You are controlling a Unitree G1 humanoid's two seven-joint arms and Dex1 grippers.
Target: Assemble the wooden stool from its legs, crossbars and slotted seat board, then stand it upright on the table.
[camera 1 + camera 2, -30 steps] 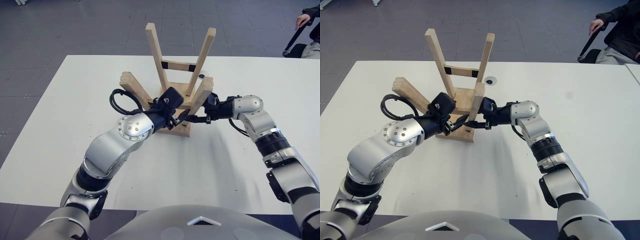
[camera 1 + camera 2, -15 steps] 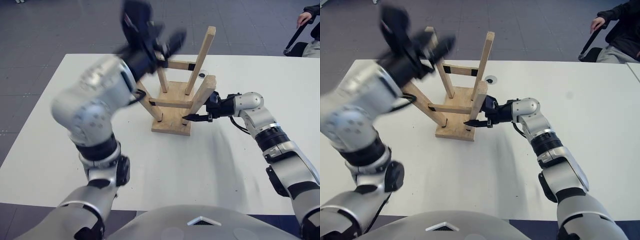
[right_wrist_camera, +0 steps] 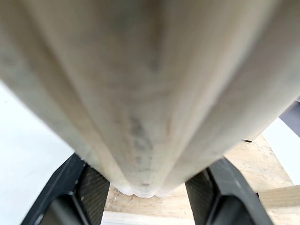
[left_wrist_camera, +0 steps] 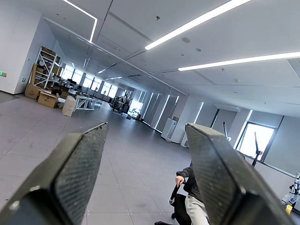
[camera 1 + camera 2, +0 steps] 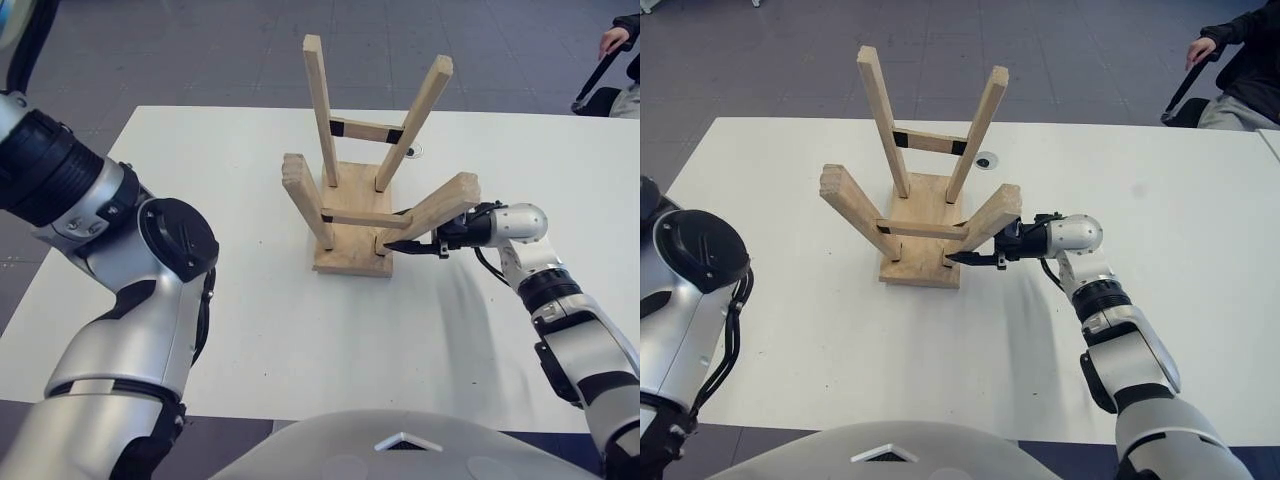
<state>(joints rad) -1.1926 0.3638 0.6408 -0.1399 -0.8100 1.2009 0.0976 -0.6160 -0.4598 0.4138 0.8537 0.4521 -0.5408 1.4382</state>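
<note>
Wooden stool (image 5: 355, 215) upturned on table (image 5: 250, 300); right fingers (image 3: 93, 192) clasp its leg (image 5: 435, 207); left fingers (image 4: 70, 178) spread apart.

The left arm (image 5: 150, 300) is clad in smooth silver-grey shells. It carries a round black joint cap (image 5: 178, 238), a black ribbed cuff (image 5: 45, 165) and a black cable (image 5: 205, 310) routed along the shell edge.

The right arm (image 5: 560, 320) has matching silver shells, a rounded silver wrist housing (image 5: 520, 222), a black ribbed ring (image 5: 548, 290) and a thin black cable (image 5: 490, 268).

The left gripper (image 4: 146, 140) has two broad, tapered black fingers (image 4: 75, 173) with a carbon-weave texture. The right gripper (image 5: 965, 258) is black with slim, pointed fingers.
</note>
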